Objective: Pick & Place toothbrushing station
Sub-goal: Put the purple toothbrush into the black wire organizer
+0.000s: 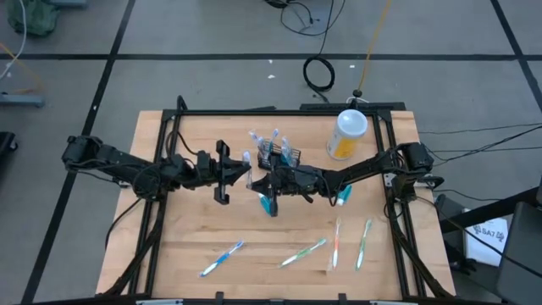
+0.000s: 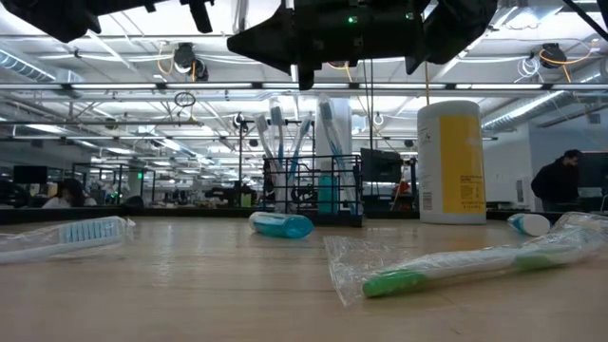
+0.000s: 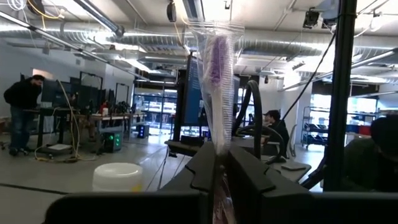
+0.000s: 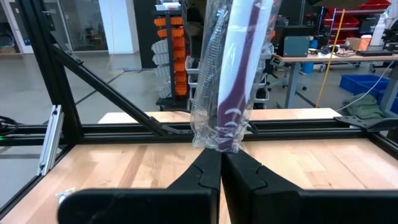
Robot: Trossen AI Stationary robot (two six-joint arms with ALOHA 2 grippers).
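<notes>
caddy (image 1: 275, 154) – upper centre of counter (image 1: 169, 246), light, stiff, tippy; grip top rim | left end effector (image 3: 221, 163) – pinching wrapped purple toothbrush (image 3: 217, 68) | right end effector (image 4: 220, 163) – clamped on its other end

Right gripper (image 4: 221, 163): fingers (image 4: 200, 177) pressed together | wrapped purple-and-white toothbrush (image 4: 235, 81): clamped, rising upright from fingertips | black frame rail (image 4: 124, 129): beyond fingers, crossing wooden table (image 4: 137, 171)
</notes>
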